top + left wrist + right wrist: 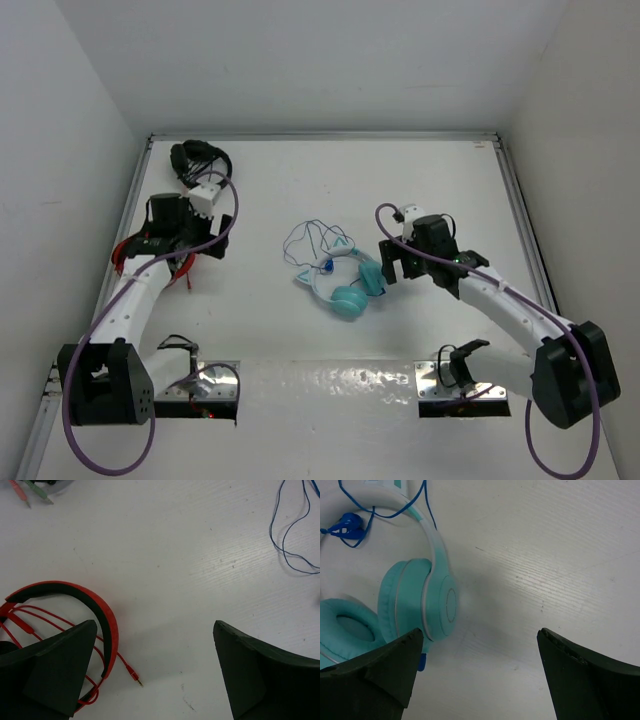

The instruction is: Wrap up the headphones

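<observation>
Near the middle of the counter [430, 190] lie the headphones [347, 290], cable [305, 238] loose behind them. Right tool [477, 675] hangs just beside one earcup [437, 605], spread wide apart, holding nothing. Left tool [155, 675], also wide apart, hangs by red headphones [102, 612] near the left edge, maybe not touching. Bare counter lies between.
</observation>
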